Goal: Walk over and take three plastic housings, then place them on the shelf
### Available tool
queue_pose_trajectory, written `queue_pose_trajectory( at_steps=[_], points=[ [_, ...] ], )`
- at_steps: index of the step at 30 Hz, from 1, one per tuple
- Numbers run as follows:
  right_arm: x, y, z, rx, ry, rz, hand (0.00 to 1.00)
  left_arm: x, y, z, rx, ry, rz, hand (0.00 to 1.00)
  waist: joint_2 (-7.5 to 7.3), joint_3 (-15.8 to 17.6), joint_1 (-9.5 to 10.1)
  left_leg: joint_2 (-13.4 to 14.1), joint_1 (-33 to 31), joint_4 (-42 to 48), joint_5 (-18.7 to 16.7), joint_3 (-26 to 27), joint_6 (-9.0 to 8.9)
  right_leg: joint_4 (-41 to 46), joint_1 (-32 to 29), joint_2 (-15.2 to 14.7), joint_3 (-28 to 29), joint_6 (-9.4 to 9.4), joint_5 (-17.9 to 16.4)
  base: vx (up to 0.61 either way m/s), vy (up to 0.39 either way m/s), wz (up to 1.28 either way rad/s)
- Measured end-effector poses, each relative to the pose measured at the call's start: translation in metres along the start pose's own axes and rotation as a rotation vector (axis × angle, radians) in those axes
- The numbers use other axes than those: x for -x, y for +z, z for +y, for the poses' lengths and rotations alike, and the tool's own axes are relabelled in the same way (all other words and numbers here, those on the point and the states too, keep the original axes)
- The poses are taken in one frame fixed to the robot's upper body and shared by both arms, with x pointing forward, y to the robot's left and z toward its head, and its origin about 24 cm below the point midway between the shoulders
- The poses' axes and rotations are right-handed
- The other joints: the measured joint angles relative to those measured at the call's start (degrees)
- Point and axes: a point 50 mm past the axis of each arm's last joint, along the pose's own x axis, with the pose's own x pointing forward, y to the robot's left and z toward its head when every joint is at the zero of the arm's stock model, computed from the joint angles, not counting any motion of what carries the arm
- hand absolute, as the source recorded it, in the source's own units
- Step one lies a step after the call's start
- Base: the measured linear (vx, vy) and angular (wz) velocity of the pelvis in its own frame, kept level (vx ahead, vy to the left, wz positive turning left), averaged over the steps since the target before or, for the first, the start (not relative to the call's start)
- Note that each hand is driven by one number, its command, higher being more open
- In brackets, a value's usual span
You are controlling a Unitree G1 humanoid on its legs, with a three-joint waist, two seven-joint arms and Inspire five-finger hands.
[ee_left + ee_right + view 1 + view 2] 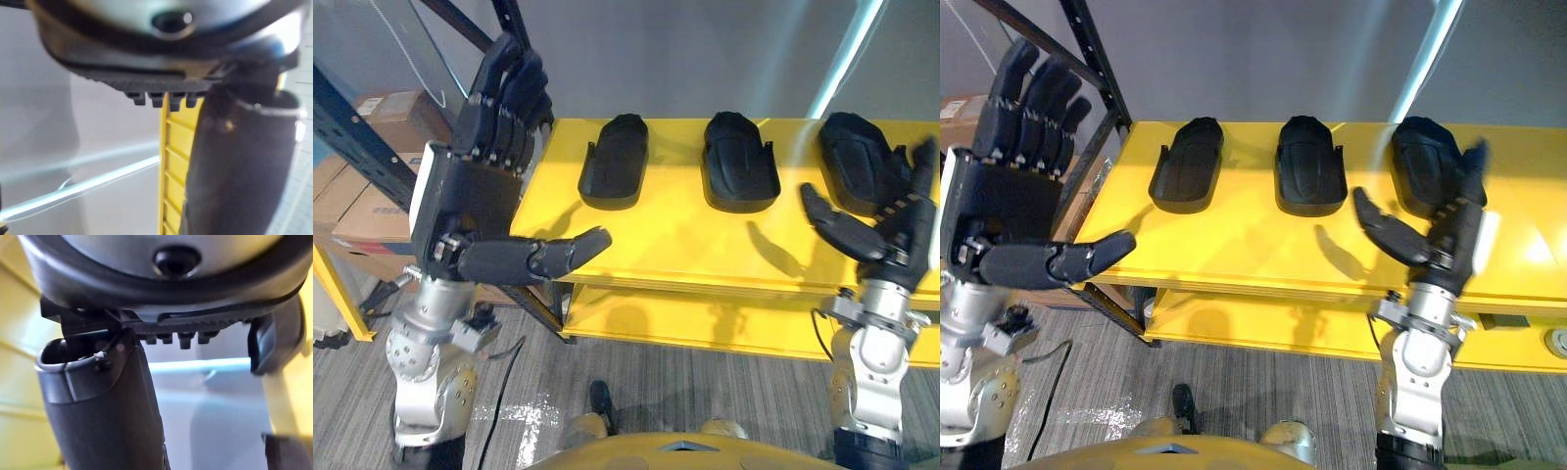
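Left hand [470, 201] and right hand [904, 233], fingers apart; latter overlaps rightmost housing [852, 157].

Left housing [615, 162], middle housing [740, 162], right housing [850, 147]: black plastic, matt. Shelf [685, 245]: smooth yellow semi-gloss coat, probably over metal. Floor [705, 387]: grey carpet, rough ribbed. Boxes [357, 211], left: brown cardboard, matt.

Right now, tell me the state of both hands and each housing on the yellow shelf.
Left hand: open, raised, empty.
Right hand: open, raised, empty.
Left housing: lying on the yellow shelf, untouched.
Middle housing: lying on the shelf, untouched.
Right housing: lying on the shelf beside the right hand, not gripped.
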Motion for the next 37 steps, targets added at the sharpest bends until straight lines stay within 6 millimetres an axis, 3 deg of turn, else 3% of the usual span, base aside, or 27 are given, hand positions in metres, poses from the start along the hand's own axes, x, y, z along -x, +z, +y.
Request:
queue_pose_trajectory(
  at_steps=[4, 8, 12, 15, 17, 23, 26, 31, 34, 37],
  points=[
    [0.014, -0.026, -0.046, 0.14, -0.287, 0.115, 1.0, 0.026, -0.007, -0.004, 0.141, -0.112, 0.125, 1.0, -1.26, -0.8, 0.22, -0.5, -0.7, 0.0, 0.7, -0.6, 0.6, -0.5, 0.6, -0.2, -0.5, 0.55, 0.9, 0.05, 0.002, 0.09],
    [0.028, -0.049, -0.07, 0.285, -0.44, 0.221, 1.0, 0.047, -0.023, -0.002, 0.324, -0.127, 0.147, 1.0, -1.1, -0.9, 0.18, -0.7, -0.7, 0.0, 0.7, -0.9, 0.62, -0.5, 0.7, -0.4, -0.8, 0.55, 0.8, 0.0, 0.0, 0.05],
    [0.065, -0.086, -0.107, 0.385, -0.64, 0.453, 1.0, 0.094, -0.047, 0.015, 0.495, 0.112, 0.107, 1.0, -0.29, -1.4, 0.29, -0.7, -0.9, 0.0, 0.3, -1.2, 0.2, -0.8, 0.7, -0.2, -1.4, 0.12, 0.6, -0.03, -0.007, 0.03],
    [0.087, -0.095, -0.119, 0.42, -0.744, 0.527, 1.0, 0.114, -0.052, 0.017, 0.555, 0.212, 0.034, 1.0, -0.21, -1.5, 0.48, -0.7, -1.0, 0.0, 0.2, -1.5, 0.31, -1.3, 0.8, -0.1, -1.7, 0.13, 0.6, -0.04, 0.0, 0.06],
    [0.121, -0.111, -0.131, 0.449, -0.823, 0.687, 1.0, 0.128, -0.054, 0.015, 0.597, 0.268, -0.042, 1.0, -0.49, -1.5, 1.02, -0.7, -1.2, 0.0, 0.0, -1.7, 0.57, -1.4, 0.8, -0.1, -1.8, 0.1, 0.5, -0.01, -0.004, 0.05],
    [0.205, -0.138, -0.121, 0.372, -0.982, 1.086, 1.0, 0.19, -0.08, 0.001, 0.704, 0.571, 0.013, 1.0, -1.35, -1.3, 0.75, -1.0, -0.6, 0.0, -0.5, -1.9, 0.59, -2.0, 1.8, -0.1, -2.7, -0.48, 0.1, 0.01, -0.004, 0.01],
    [0.228, -0.142, -0.116, 0.326, -1.016, 1.193, 1.0, 0.214, -0.082, -0.01, 0.75, 0.687, 0.012, 1.0, -2.35, -1.1, 0.78, -1.2, 0.0, 0.0, -0.9, -2.0, 0.57, -2.5, 2.9, -0.1, -3.1, -0.6, 0.0, 0.03, -0.007, 0.03],
    [0.241, -0.144, -0.115, 0.283, -1.043, 1.247, 1.0, 0.249, -0.082, -0.026, 0.791, 0.962, -0.129, 1.0, -4.32, -0.8, 1.95, -1.7, 1.4, 0.0, -1.8, -2.1, 0.36, -3.4, 4.8, -0.4, -3.4, -1.38, -0.5, 0.04, -0.011, 0.02],
    [0.243, -0.147, -0.111, 0.26, -1.027, 1.267, 1.0, 0.275, -0.085, -0.042, 0.83, 1.238, -0.182, 1.0, -5.46, -1.0, 2.01, -2.1, 1.5, 0.0, -2.2, -2.5, 0.28, -3.5, 5.3, -0.6, -4.0, -1.94, -0.9, 0.06, -0.013, 0.1],
    [0.251, -0.154, -0.103, 0.122, -1.026, 1.322, 1.0, 0.308, -0.091, -0.054, 0.889, 1.654, -0.078, 1.0, -6.63, -0.4, 1.97, -2.6, 2.6, 0.0, -2.7, -3.1, 0.12, -4.3, 7.1, -0.6, -4.8, -2.5, -1.3, 0.05, -0.019, 0.09]
  ],
)
